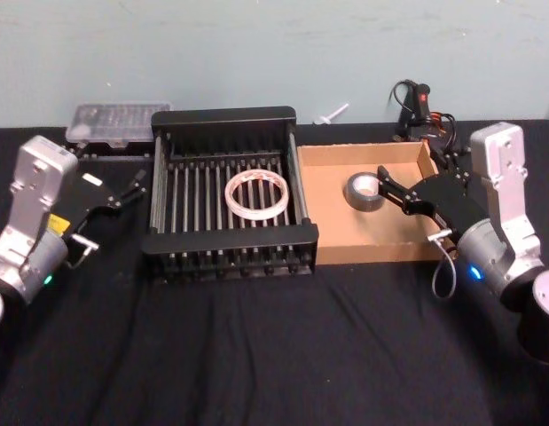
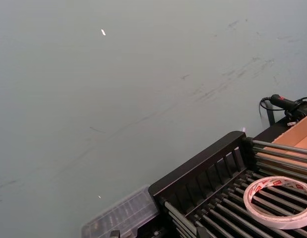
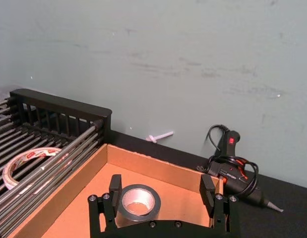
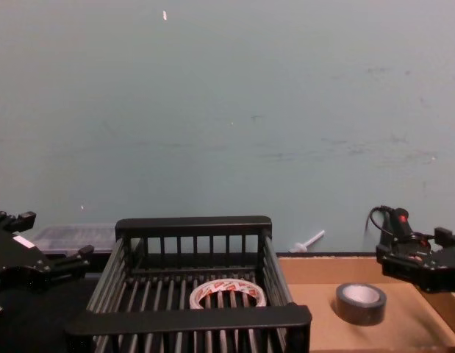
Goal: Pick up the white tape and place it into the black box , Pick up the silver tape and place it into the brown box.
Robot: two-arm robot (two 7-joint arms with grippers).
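Observation:
The white tape (image 1: pixel 256 197) (image 2: pixel 279 201) (image 4: pixel 227 296) lies flat on the slatted floor of the black box (image 1: pixel 228 238), near its middle. The silver tape (image 1: pixel 364 191) (image 3: pixel 138 202) (image 4: pixel 361 302) lies flat on the floor of the brown box (image 1: pixel 345 229), close to its middle. My right gripper (image 1: pixel 391 191) (image 3: pixel 161 186) hangs open over the brown box, just to the right of the silver tape and holding nothing. My left gripper (image 1: pixel 114 213) (image 4: pixel 47 235) is open and empty, left of the black box.
A clear plastic case (image 1: pixel 114 120) lies behind the black box on the left. A black and red glue gun (image 1: pixel 420 106) (image 3: pixel 232 166) with its cable lies behind the brown box. A small white piece (image 1: pixel 332 114) rests by the wall. Black cloth covers the table.

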